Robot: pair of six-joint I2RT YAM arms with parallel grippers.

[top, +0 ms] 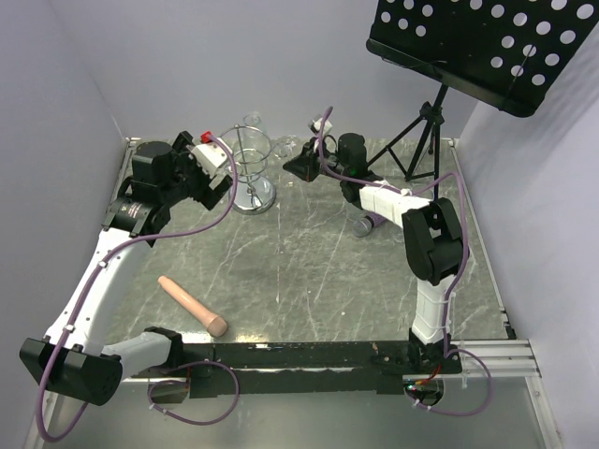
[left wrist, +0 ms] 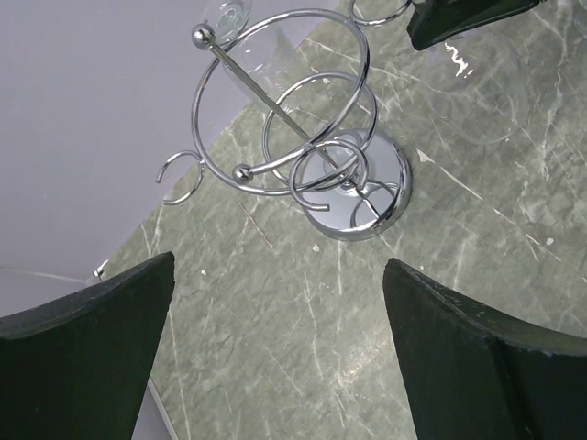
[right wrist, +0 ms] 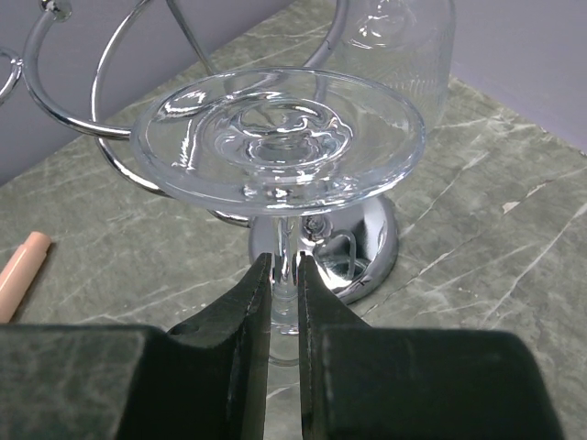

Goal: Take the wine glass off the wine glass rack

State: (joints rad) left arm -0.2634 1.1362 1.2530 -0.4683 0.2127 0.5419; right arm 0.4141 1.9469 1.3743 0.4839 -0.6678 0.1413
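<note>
Centrally, right gripper (right wrist: 282, 266) clamped on the thin stem of the wine glass (right wrist: 280, 137), fingers (right wrist: 234, 316) nearly together just under the round foot. Glass inverted, foot uppermost and facing the wrist camera, bowl hanging below the fingers and largely hidden. Positioned just beside the top ring of the wine glass rack (right wrist: 367, 243), on its right side in the overhead view; contact between foot and any loop not discernible. Behind the foot, chrome loops, slim post and shiny round base of the rack, standing upright on the marbled grey-green table (top: 309, 271) near its far edge. Further back, upper right in the right wrist view, a second clear ribbed glass (right wrist: 399, 46) close to the rack. Opposite, left gripper (left wrist: 275, 353) spread wide and holding nothing, hovering above the table to the left of the rack and apart from it, rack base framed between the two dark jaws. Nearer the arm bases, a peach-coloured wooden rod (top: 192, 306) lying flat on the table, well apart from the rack. At far right, a black perforated music stand (top: 487, 47) on a tripod, behind the right arm.
</note>
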